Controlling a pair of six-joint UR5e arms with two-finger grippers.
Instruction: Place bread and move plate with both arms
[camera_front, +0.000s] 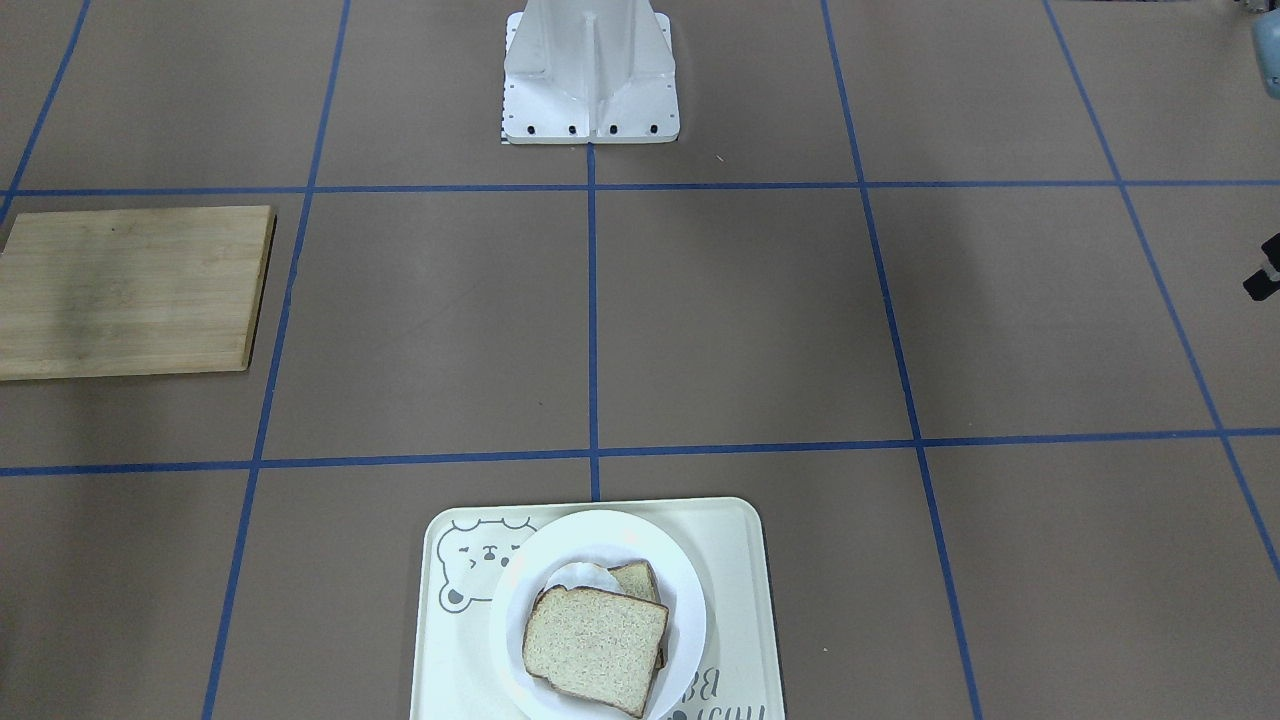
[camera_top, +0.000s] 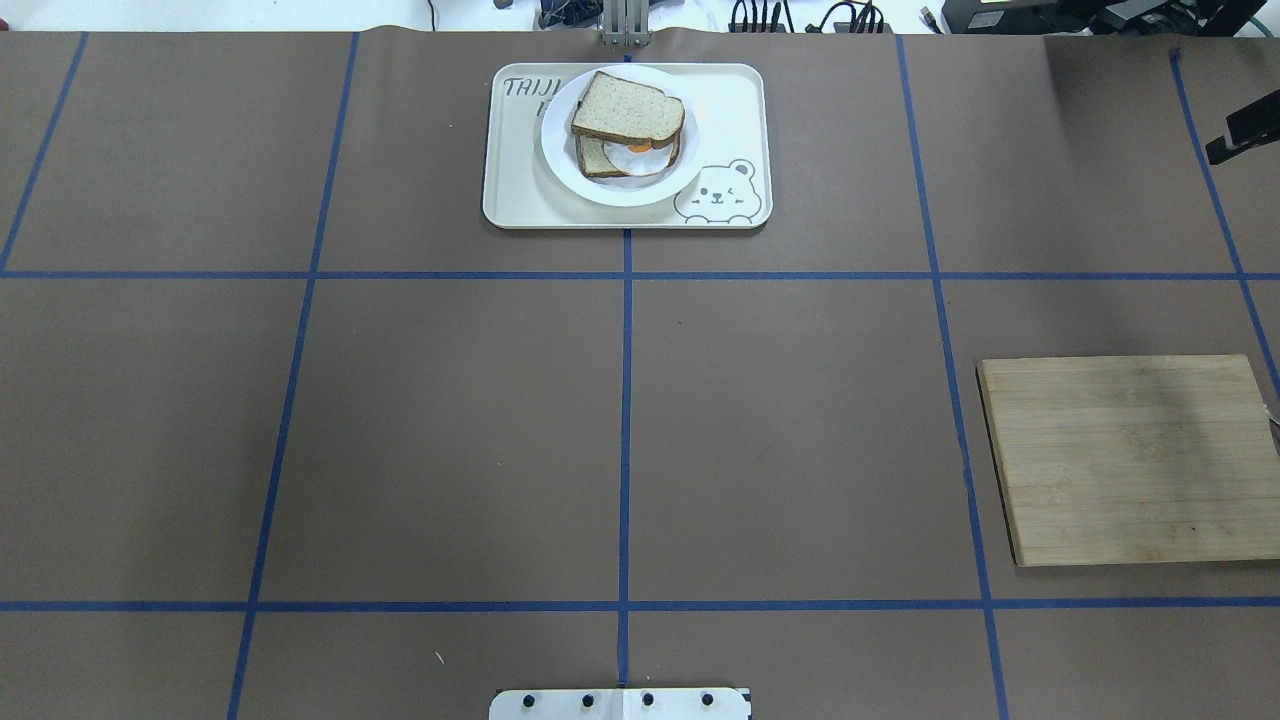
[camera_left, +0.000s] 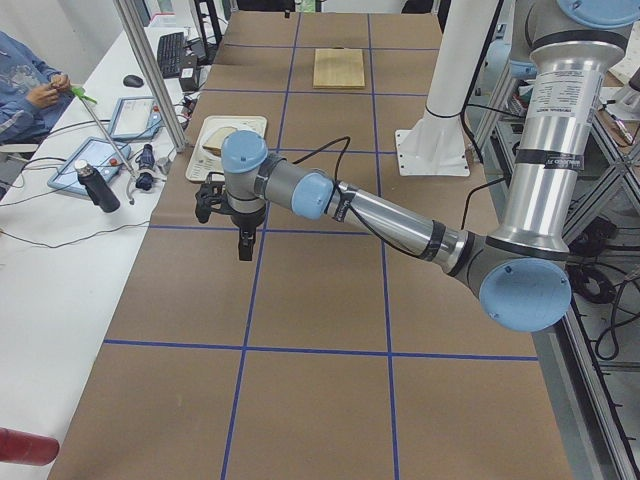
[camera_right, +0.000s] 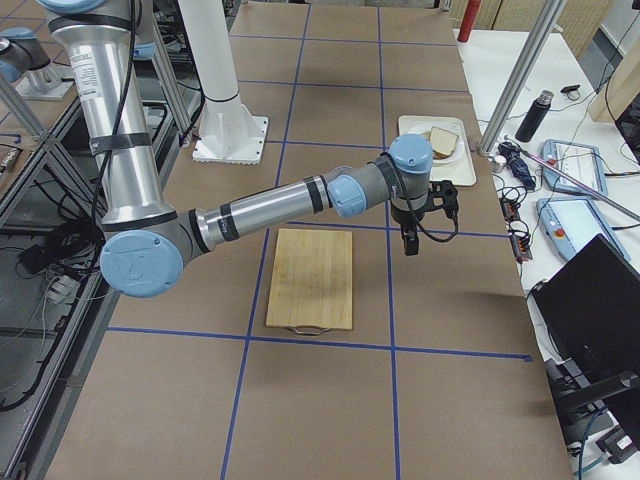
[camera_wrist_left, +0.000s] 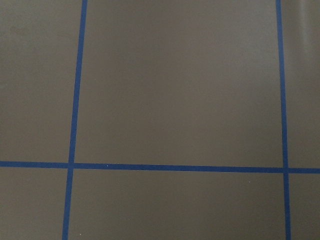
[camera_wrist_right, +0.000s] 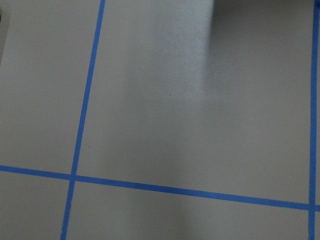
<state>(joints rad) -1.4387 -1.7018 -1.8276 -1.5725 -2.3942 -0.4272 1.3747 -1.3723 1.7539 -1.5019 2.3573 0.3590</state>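
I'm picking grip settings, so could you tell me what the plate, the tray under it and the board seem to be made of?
The plate: likely glazed ceramic or melamine, glossy white. The tray: probably plastic, matte cream with printed bear. The board: wood, maybe bamboo, showing pale grain strips, matte.

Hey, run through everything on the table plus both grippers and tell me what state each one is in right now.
board: lying flat, nothing on it.
tray: lying flat.
plate: sits on the tray.
bread: on the plate, top slice over a lower slice, filling between.
left gripper: hangs in the air; open or shut unclear.
right gripper: hangs in the air; open or shut unclear.
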